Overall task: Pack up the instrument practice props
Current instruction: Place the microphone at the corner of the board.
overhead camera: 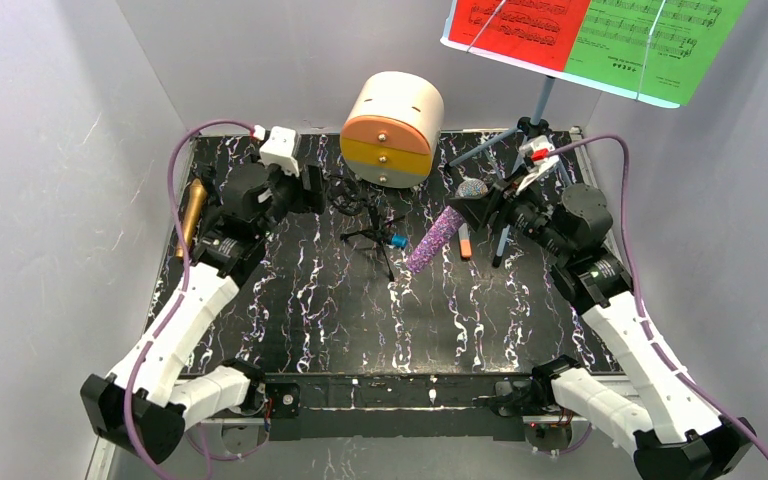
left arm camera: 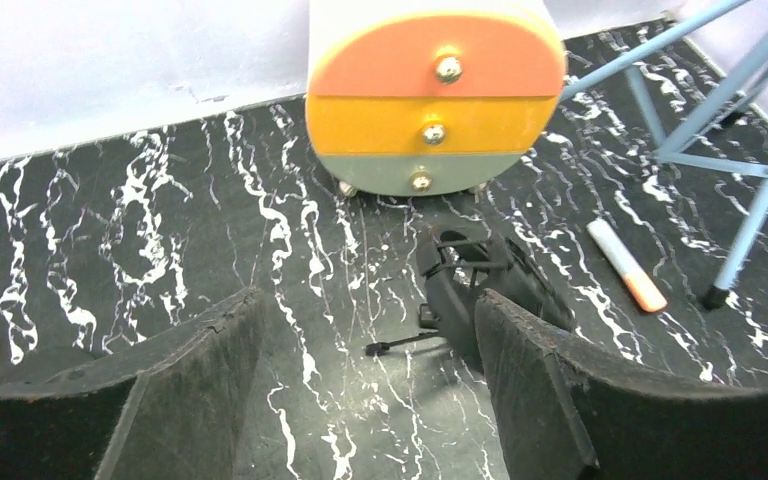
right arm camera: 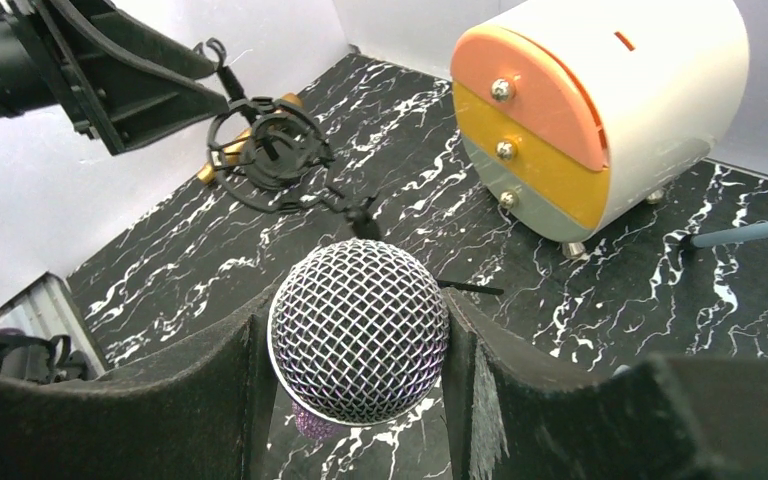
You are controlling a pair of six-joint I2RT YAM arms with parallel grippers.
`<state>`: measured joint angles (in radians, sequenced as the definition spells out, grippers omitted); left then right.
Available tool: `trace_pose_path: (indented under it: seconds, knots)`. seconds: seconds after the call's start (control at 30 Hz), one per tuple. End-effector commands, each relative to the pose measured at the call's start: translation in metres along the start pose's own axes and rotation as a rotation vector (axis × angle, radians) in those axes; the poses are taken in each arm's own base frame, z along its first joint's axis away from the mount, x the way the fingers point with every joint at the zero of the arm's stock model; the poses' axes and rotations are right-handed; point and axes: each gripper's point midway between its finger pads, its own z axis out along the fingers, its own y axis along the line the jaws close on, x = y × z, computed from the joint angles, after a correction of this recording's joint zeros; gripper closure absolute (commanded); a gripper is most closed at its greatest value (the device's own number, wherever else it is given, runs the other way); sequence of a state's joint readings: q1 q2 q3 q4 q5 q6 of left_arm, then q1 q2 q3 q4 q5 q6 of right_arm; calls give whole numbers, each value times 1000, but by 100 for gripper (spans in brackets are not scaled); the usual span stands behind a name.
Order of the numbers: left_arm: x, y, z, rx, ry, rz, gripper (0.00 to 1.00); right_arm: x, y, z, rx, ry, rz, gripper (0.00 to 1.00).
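The purple microphone (overhead camera: 438, 238) slants with its silver mesh head (right arm camera: 358, 345) up, and my right gripper (right arm camera: 357, 300) is shut on that head. My left gripper (left arm camera: 365, 305) stands open high over the table, with nothing between its fingers. A small black mic tripod with its ring holder (left arm camera: 460, 285) lies just past the left gripper's fingertips. The gold microphone (overhead camera: 192, 213) lies at the table's left edge. At the back right stands the pale-blue sheet-music tripod (overhead camera: 526, 140), carrying the red music sheet (overhead camera: 515, 25) and the green one (overhead camera: 650, 40).
The round cream-and-orange drawer cabinet (overhead camera: 392, 130) stands at the back middle, all drawers shut. An orange-and-white marker (overhead camera: 464, 241) lies by a pale-blue tripod leg (left arm camera: 760, 210). A small blue piece (overhead camera: 398, 241) sits beside the black tripod's legs (overhead camera: 372, 235). Walls close in on three sides.
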<state>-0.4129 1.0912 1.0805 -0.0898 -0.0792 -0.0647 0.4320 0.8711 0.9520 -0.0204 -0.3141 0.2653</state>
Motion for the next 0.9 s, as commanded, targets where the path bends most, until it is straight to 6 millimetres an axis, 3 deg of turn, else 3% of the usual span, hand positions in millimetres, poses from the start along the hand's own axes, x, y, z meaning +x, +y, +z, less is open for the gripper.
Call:
trace_pose_path:
  seconds: [0.0, 0.2, 0.33, 0.57, 0.87]
  knots:
    - [-34, -18, -26, 135, -142, 55, 25, -30, 25, -10, -90, -68, -18, 99]
    - [-58, -46, -64, 313, -301, 151, 16, -24, 40, -8, -183, -48, 59, 99]
    - [-61, -70, -80, 453, -333, 126, 14, -26, 51, -1, -256, -61, 115, 99]
    - [-56, -122, -90, 789, -318, -88, 14, -34, 64, 12, -363, -64, 159, 99]
    - [-19, -173, -89, 956, -170, -178, 14, -29, 86, 27, -459, -46, 166, 99]
